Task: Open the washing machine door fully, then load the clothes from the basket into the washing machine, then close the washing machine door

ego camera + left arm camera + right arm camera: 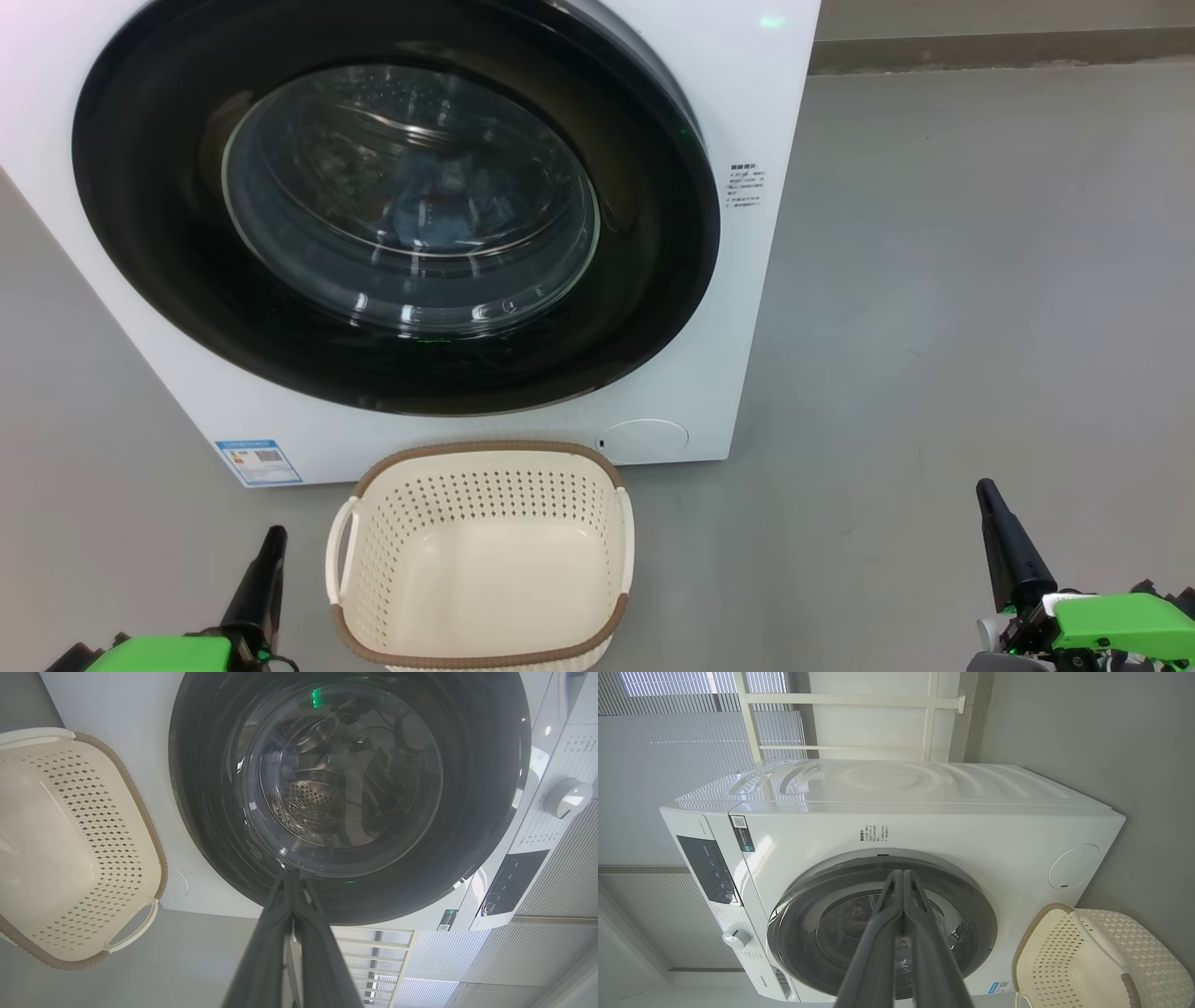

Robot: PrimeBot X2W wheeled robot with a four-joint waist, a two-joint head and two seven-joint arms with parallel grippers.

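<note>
Already the washing machine door (401, 201) looks shut and the bottom basket (485, 448) is empty, so the closed, empty left gripper (274, 534) and right gripper (986, 487) probably need only rest.

A grey floor (980, 280) is lying flat. A darker strip (999, 49) is running along the bottom of the wall (999, 14). White blinds (691, 732) are hanging beside a white frame (859, 700), and light is coming through them.
</note>
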